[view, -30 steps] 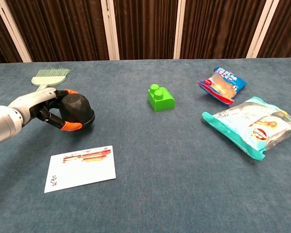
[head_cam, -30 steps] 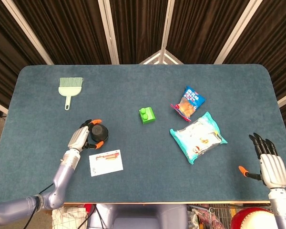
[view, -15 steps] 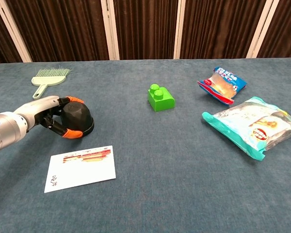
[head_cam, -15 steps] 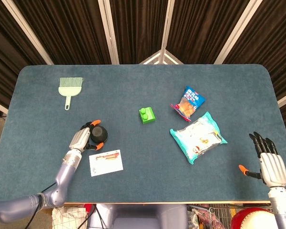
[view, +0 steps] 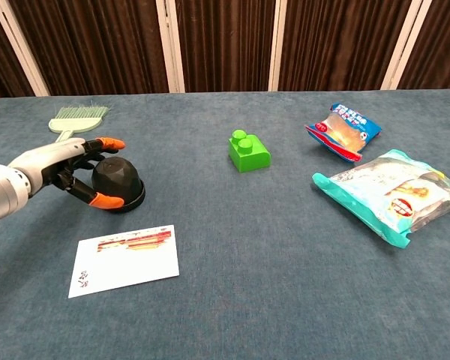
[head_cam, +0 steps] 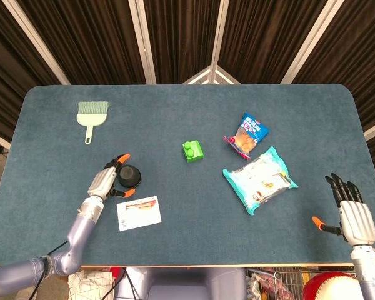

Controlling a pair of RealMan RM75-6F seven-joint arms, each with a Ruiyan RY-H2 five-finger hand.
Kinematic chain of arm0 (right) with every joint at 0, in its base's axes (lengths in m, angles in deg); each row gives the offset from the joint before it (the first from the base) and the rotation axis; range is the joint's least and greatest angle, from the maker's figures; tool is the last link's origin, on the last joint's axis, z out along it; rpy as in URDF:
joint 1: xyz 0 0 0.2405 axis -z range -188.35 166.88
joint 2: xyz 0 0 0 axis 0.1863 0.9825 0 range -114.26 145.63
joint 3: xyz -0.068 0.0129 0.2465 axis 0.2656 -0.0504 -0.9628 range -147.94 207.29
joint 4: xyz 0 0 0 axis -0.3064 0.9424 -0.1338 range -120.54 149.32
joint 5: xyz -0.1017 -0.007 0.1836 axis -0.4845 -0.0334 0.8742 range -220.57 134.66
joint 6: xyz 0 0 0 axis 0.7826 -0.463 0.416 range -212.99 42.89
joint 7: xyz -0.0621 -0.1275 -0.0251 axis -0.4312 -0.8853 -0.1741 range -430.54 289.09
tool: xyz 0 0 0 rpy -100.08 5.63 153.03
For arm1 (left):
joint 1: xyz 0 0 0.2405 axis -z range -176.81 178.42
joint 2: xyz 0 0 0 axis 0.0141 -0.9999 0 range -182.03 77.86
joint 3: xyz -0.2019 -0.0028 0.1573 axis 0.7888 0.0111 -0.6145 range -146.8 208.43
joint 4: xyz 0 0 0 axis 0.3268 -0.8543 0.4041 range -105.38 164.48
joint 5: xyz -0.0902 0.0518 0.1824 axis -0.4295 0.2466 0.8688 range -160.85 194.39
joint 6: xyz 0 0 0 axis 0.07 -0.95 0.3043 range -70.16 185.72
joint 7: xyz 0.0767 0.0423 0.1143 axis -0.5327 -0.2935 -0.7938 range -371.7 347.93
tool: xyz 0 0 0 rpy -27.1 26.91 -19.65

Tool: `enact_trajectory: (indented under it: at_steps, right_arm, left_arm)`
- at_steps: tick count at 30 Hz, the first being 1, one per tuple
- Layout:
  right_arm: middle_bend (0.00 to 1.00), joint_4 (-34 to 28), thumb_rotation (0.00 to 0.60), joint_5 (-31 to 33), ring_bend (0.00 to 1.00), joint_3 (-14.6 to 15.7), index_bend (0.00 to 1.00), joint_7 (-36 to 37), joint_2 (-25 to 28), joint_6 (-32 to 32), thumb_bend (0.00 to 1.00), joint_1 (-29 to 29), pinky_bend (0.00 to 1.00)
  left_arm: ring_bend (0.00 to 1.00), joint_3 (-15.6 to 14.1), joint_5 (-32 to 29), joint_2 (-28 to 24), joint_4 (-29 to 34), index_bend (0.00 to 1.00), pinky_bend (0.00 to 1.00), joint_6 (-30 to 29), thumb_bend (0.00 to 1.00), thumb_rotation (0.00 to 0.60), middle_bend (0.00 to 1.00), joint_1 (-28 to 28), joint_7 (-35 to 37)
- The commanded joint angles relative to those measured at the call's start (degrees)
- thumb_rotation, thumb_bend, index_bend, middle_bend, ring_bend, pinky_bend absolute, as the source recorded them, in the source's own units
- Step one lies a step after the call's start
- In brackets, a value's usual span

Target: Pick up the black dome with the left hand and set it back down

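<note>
The black dome sits on the tabletop with the left hand close at its 9 o'clock, fingers spread around it. A white card lies just at its 6 o'clock, a green brush farther off at 11 o'clock. Toward 3 o'clock bare cloth runs to the green block, with two snack bags beyond. The right hand is well apart, at the tabletop's 4 o'clock corner.
</note>
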Motion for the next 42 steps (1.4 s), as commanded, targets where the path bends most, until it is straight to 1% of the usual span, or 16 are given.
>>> enact_trajectory:
  at_steps: [1, 5, 11, 15, 22, 25, 30, 33, 37, 42]
  right_arm:
    - [0.01, -0.1, 0.600, 0.0, 0.11, 0.0, 0.00, 0.0, 0.0, 0.0, 0.21, 0.0, 0.01]
    - [0.01, -0.1, 0.600, 0.1, 0.11, 0.1, 0.00, 0.0, 0.1, 0.0, 0.21, 0.0, 0.01]
    - [0.01, -0.2, 0.600, 0.2, 0.11, 0.0, 0.00, -0.1, 0.0, 0.4, 0.21, -0.1, 0.01]
    - [0.01, -0.3, 0.600, 0.3, 0.11, 0.0, 0.00, 0.0, 0.1, 0.3, 0.21, -0.1, 0.01]
    - [0.01, -0.4, 0.600, 0.3, 0.11, 0.0, 0.00, 0.2, 0.2, 0.5, 0.21, -0.2, 0.01]
    - [0.01, -0.4, 0.600, 0.3, 0.11, 0.0, 0.00, 0.2, 0.2, 0.4, 0.21, -0.2, 0.01]
    - [0.01, -0.6, 0.600, 0.3, 0.11, 0.0, 0.00, 0.0, 0.3, 0.3, 0.21, -0.2, 0.01]
    - [0.01, -0.8, 0.600, 0.2, 0.11, 0.0, 0.00, -0.1, 0.3, 0.2, 0.21, -0.1, 0.01]
    - [0.01, -1.0, 0.600, 0.4, 0.11, -0.1, 0.00, -0.1, 0.4, 0.2, 0.21, -0.1, 0.01]
    - [0.01, -1.0, 0.600, 0.1, 0.11, 0.2, 0.00, 0.1, 0.5, 0.3, 0.21, -0.1, 0.01]
  left_arm:
    - [0.00, 0.1, -0.5, -0.1, 0.3, 0.09, 0.00, -0.2, 0.32, 0.600, 0.11, -0.2, -0.5]
    - [0.00, 0.2, -1.2, -0.4, 0.7, 0.09, 0.00, -0.4, 0.38, 0.600, 0.17, -0.2, -1.4]
    - [0.00, 0.5, -1.6, -0.3, 1.1, 0.11, 0.00, -0.9, 0.47, 0.600, 0.23, -0.3, -2.1]
    - [0.00, 1.2, -0.9, 0.1, 1.3, 0.12, 0.00, -1.7, 0.53, 0.600, 0.27, -0.4, -1.2]
    - [0.00, 2.1, -0.8, 0.2, 1.6, 0.15, 0.00, -2.3, 0.63, 0.600, 0.31, -0.5, -0.6]
    - [0.00, 2.5, -0.5, -0.4, 2.8, 0.15, 0.00, -2.1, 0.63, 0.600, 0.31, -0.7, 0.3]
    - [0.00, 3.4, 1.2, -2.5, 7.0, 0.15, 0.00, -2.4, 0.63, 0.600, 0.30, -0.8, 1.6]
    - [0.00, 4.2, 1.7, -2.9, 8.6, 0.15, 0.00, -2.8, 0.62, 0.600, 0.29, -0.5, 1.6]
    - [0.00, 5.0, 0.5, -1.6, 8.2, 0.15, 0.00, -2.3, 0.62, 0.600, 0.28, 1.0, 0.4]
    - [0.00, 5.3, -1.6, 1.3, 6.0, 0.15, 0.00, -1.3, 0.62, 0.600, 0.25, 3.9, -3.4]
